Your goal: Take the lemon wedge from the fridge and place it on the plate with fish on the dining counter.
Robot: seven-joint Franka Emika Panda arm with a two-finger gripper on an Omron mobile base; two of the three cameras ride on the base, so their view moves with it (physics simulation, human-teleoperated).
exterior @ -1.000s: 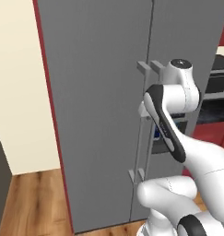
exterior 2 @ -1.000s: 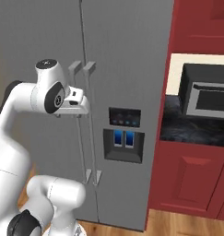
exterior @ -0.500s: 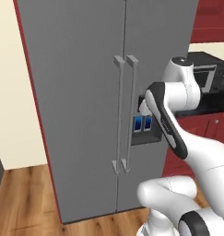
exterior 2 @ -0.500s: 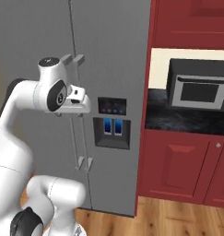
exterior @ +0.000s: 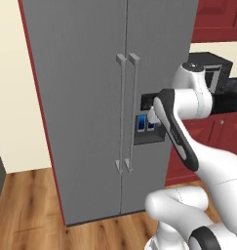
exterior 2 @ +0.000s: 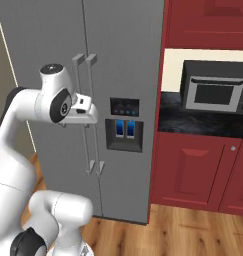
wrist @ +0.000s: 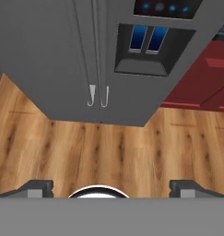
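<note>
Two fingertips of your claw [wrist: 111,188] are standing spread wide, pinching nothing, pointing down at the wood floor [wrist: 109,147]. The fridge [exterior: 90,97] has been sliding toward centre as your base is driving, so you're lining up on its shut doors and handles [exterior: 127,112]. The lemon wedge is presumably lying hidden inside.

Even, bright, shadowless light is falling over the whole rendered scene, with no visible source. The fridge [exterior: 110,97] doors are showing a flat matte grey without glare, and its dispenser panel [exterior 2: 125,129] is glowing blue. Edges are looking slightly soft and pixelated; nothing is blurring or distorting.
</note>
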